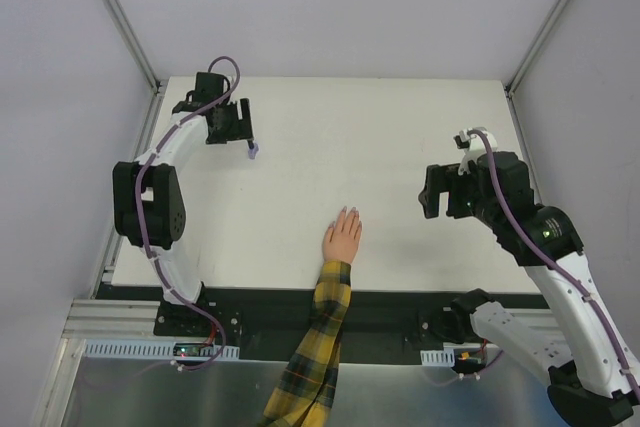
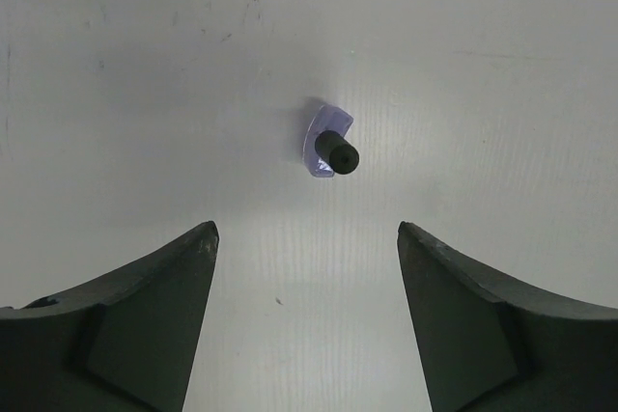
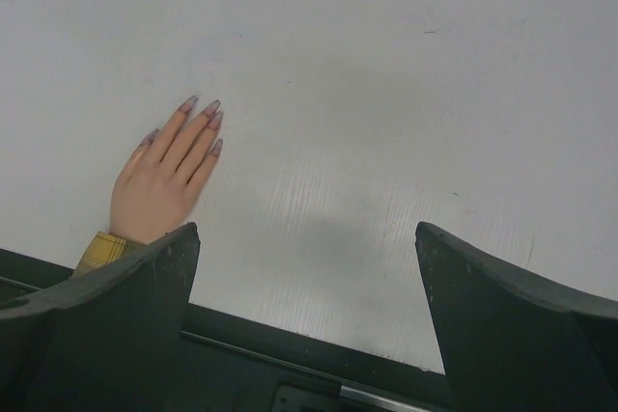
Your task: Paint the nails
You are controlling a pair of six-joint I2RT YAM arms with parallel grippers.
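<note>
**Overhead, a hand is laid flat on a white bench between two robot arms**

Furthest left in the overhead view, the left arm (image 1: pixel 150 209) is bent along the left edge of the bench (image 1: pixel 400 137) and is reached toward the far left corner. The left fingers (image 1: pixel 236 126) are pointed down at the surface. A small purple bottle (image 1: pixel 253 150) with a black cap is seen just beside their tips and is not touched. In the left wrist view, the two dark fingers are shown spread apart with nothing held between them. The bottle is seen beyond their tips, its cap turned toward the camera.

Near the middle, at the near edge of the bench, a pale hand (image 1: pixel 341 238) is laid palm down. A yellow-and-dark plaid sleeve (image 1: pixel 318 342) is trailed back from it over the dark front rail. The nails (image 3: pixel 210 114) are found at the ends of the hand's digits, which are pointed toward the far side. In the right wrist view they are seen as long and pointed, with a dull mauve tint. The hand is placed well apart from the bottle and from both arms.

On the right, the right arm (image 1: pixel 545 237) is raised above the right half of the bench. The right fingers (image 1: pixel 434 193) are turned toward the middle. In the right wrist view they are shown spread wide with nothing gripped, and only bare bench and the dark front rail are seen between them. The hand is seen at the left of that view, with the plaid cuff just above the tip of one finger.
</note>
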